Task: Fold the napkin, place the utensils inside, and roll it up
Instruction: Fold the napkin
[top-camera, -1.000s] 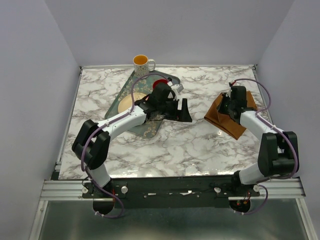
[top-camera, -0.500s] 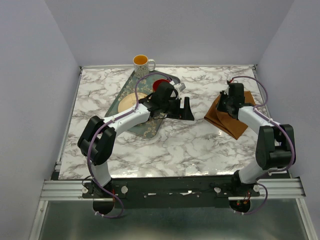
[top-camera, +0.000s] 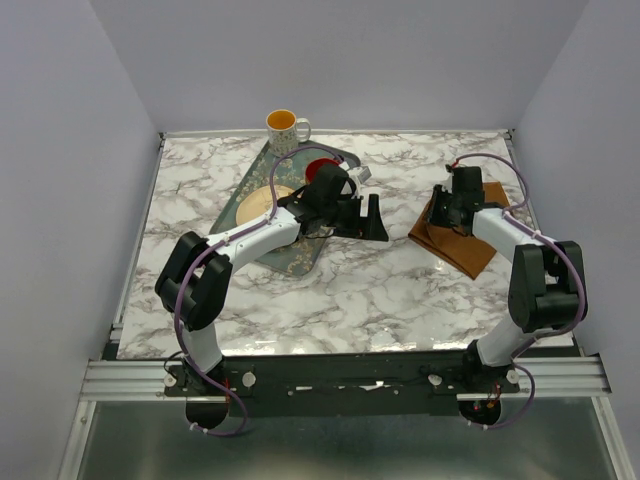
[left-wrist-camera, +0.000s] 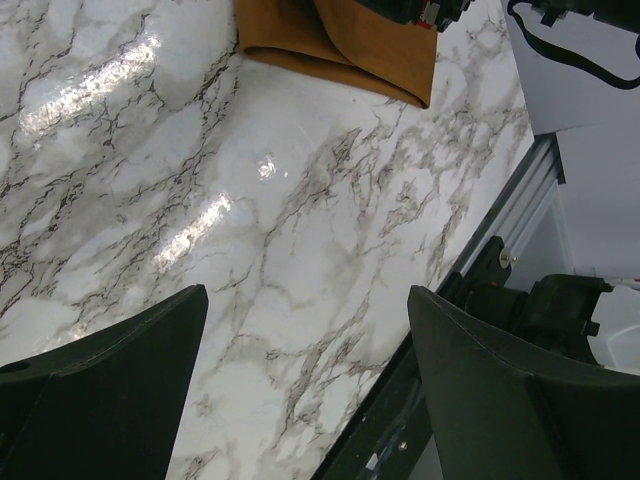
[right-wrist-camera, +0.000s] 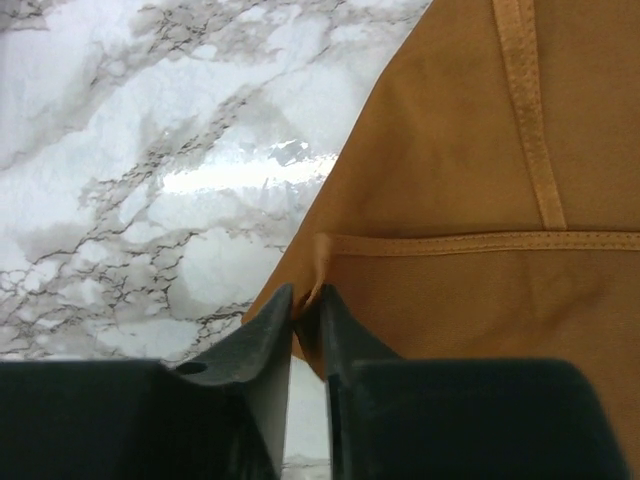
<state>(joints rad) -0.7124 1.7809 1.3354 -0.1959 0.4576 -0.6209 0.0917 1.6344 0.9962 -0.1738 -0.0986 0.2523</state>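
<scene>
Top external view: the napkin (top-camera: 470, 250) lies on the right, far part of the marble surface (top-camera: 350, 290), a rust-brown cloth folded into a rough diamond, well apart from the dark green patterned tray (top-camera: 290, 255) on the left. The right hand (top-camera: 442, 220) sits over the napkin's left corner, with its arm bent back along the right edge of the surface.

From the right wrist, the fingers (right-wrist-camera: 270, 335) of that hand stand almost together, with only a thin slit between them. The napkin's edge runs straight in between the tips, where a small ridge of cloth rises towards them. Whether the tips truly pinch the cloth or only flank it cannot be told. A hemmed upper layer lies across a lower one, so the cloth is doubled here.

The left hand (top-camera: 376, 222) is wide open and holds nothing. It hangs over bare marble between the tray and the napkin, just past the tray's right edge, its arm stretched across the tray. In the left wrist view its two dark fingers (left-wrist-camera: 130, 370) sit far apart at the bottom corners, with only veined marble between them and the napkin at the top of the frame.

On the tray are a tan plate (top-camera: 258, 205) and something red (top-camera: 320, 168) — partly hidden by the arm. A yellow-patterned mug (top-camera: 285, 128) stands at the far edge, just beyond the tray.
</scene>
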